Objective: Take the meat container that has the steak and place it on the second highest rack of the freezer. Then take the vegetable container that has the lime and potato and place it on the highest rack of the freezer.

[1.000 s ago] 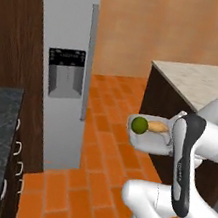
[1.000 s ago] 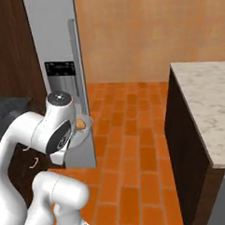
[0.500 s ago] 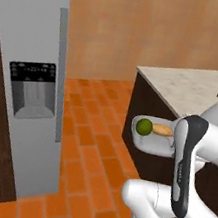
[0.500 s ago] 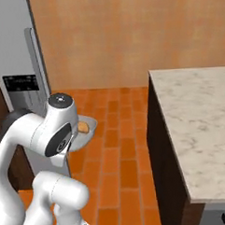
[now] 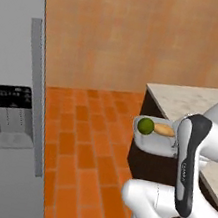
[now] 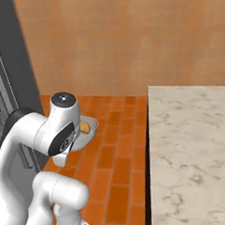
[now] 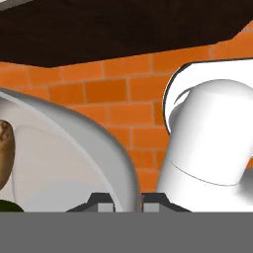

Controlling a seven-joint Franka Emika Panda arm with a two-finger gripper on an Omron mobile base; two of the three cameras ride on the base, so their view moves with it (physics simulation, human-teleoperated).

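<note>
Carrying vegetable container (image 5: 152,140) (lime (image 5: 146,126), potato (image 5: 164,130))

Lime (image 5: 146,126) left of potato (image 5: 164,130) in container (image 5: 154,144), freezer (image 5: 13,89) far left

Freezer (image 5: 17,64): smooth matt grey metal look. Container (image 5: 153,142): smooth pale grey, plastic-like, faint sheen. Lime (image 5: 145,126): glossy green skin. Potato (image 5: 164,130): dull tan. Counter (image 6: 191,143): polished veined marble. Floor (image 5: 83,152): matt orange tile.
</note>
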